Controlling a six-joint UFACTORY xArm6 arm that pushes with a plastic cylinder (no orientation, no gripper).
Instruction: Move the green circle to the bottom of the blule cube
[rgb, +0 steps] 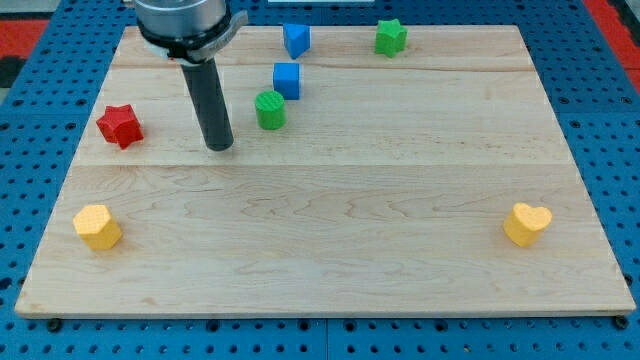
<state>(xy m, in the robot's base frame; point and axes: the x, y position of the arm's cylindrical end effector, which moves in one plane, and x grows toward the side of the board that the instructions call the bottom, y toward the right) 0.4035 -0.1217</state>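
The green circle (270, 109) stands on the wooden board just below and to the left of the blue cube (287, 79), nearly touching its lower left corner. My tip (219, 147) rests on the board to the left of the green circle and a little lower, with a gap between them. The dark rod rises from the tip toward the view's top.
A second blue block (296, 39) and a green star (391, 37) sit near the board's top edge. A red star (120, 125) is at the left. A yellow hexagon sits at the bottom left (98, 226) and a yellow heart at the bottom right (526, 223).
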